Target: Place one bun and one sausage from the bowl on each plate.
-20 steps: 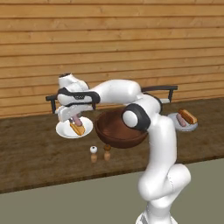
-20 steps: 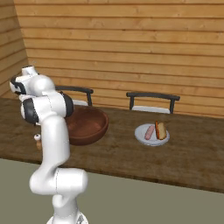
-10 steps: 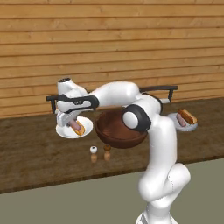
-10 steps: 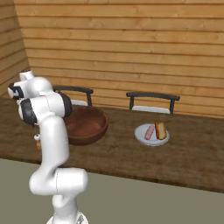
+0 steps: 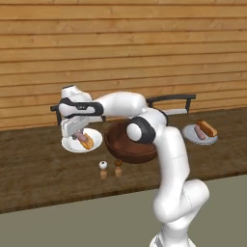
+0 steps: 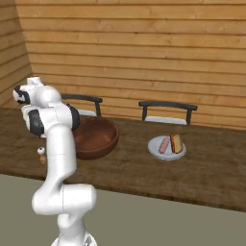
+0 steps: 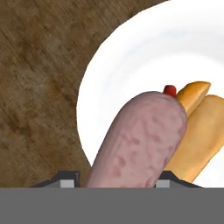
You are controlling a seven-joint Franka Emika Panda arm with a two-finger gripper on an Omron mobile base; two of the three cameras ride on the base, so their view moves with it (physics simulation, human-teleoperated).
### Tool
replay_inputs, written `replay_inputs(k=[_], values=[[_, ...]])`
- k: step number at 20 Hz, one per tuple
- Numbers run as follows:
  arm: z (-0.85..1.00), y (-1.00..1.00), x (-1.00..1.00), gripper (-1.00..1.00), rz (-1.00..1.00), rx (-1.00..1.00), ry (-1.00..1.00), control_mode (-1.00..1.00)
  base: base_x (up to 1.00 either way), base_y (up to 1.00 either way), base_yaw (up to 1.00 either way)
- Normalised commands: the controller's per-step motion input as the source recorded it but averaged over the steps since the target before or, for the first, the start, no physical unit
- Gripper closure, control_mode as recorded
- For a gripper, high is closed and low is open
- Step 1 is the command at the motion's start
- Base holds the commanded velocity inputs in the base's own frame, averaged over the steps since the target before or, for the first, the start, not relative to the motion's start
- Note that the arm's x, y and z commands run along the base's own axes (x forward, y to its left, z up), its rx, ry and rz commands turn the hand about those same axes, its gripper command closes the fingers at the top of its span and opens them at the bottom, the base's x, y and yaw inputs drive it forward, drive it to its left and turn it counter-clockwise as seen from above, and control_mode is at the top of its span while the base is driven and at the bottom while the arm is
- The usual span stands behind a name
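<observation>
**Colours and patterns**

Mottled pink cylindrical sausage (image 7: 140, 140); golden-orange split bun (image 7: 205, 131); glossy white round plate (image 7: 131, 57); dark reddish-brown wooden bowl (image 5: 128, 144); dark brown grained wooden counter (image 7: 39, 87); honey-toned horizontal plank wall (image 5: 120, 43).

The arm (image 5: 166, 159) is built of smooth, rounded white segments, and a white round cap is seen at the joint (image 5: 137, 131). A black band is worn around the wrist (image 5: 79, 107). The hand (image 5: 72, 126) is boxy and white. A bulbous white base (image 6: 67, 202) is seen in the right base view
</observation>
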Motion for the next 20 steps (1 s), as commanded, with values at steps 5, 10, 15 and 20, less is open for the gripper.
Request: replay_inputs(k=[5, 10, 15, 20], values=[[-0.38, 0.14, 0.09, 1.00, 0.00, -0.01, -0.14, -1.00, 0.00, 0.00, 0.00], [-0.57, 0.02, -0.01, 1.00, 0.00, 0.04, -0.22, -1.00, 0.00, 0.00, 0.00], [-0.09, -0.08, 0.40, 1.00, -0.08, 0.00, -0.03, -1.00, 0.00, 0.00, 0.00], [-0.10, -0.07, 0.29, 1.00, -0.11, 0.00, 0.01, -1.00, 0.00, 0.00, 0.00]])
